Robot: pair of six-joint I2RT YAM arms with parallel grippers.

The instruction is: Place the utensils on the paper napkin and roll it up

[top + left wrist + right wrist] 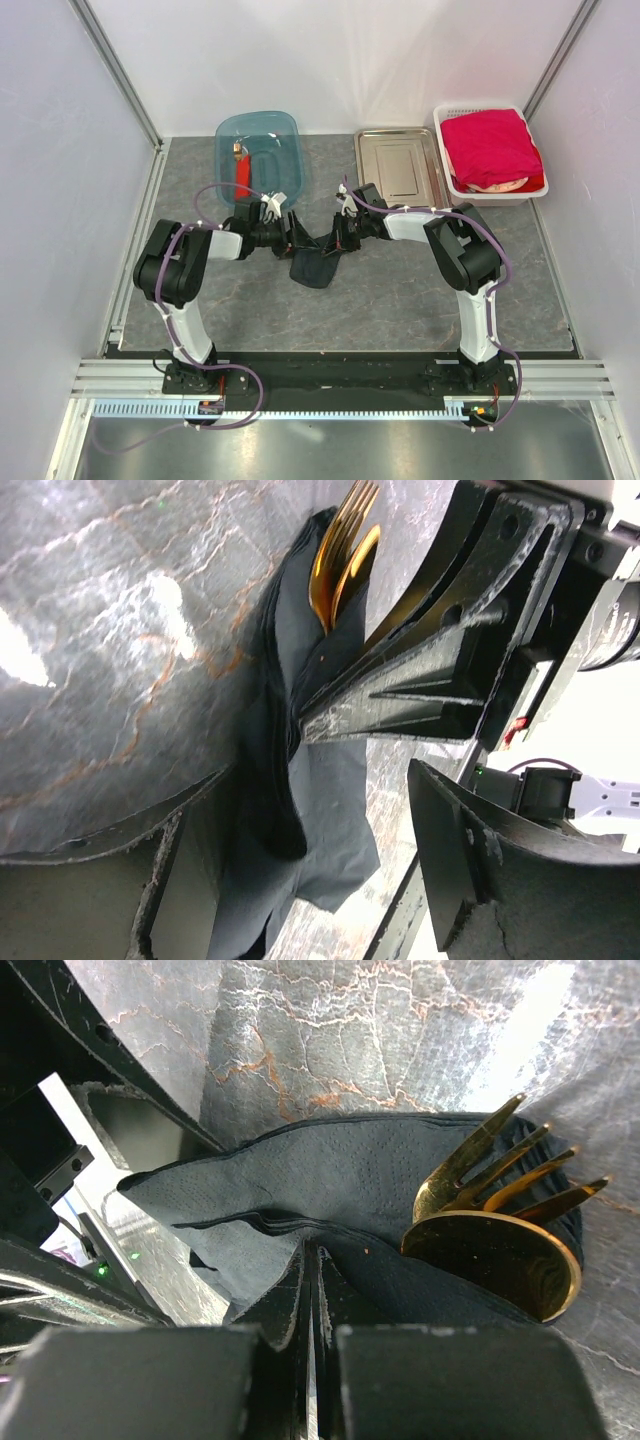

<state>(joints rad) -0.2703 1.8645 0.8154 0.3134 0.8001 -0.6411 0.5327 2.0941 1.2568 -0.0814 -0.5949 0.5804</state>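
Note:
The black paper napkin (pixel 315 268) lies crumpled mid-table, folded over the gold utensils. A fork (pixel 500 1165) and a spoon (pixel 500 1260) stick out of its end, also seen as gold tips (pixel 345 550) in the left wrist view. My right gripper (pixel 312 1252) is shut, its tips (pixel 302 723) pressed into a fold of the napkin (pixel 330 1175). My left gripper (pixel 318 785) is open and straddles the napkin's (pixel 330 820) loose lower part without closing on it. Seen from above, the left gripper (pixel 297 238) and right gripper (pixel 338 240) face each other.
A blue tub (pixel 285 130) at the back holds a red-bodied tool (pixel 241 165). A steel tray (pixel 400 165) stands right of it. A white basket (pixel 447 170) with a red cloth (pixel 490 148) sits at the back right. White walls enclose the mat.

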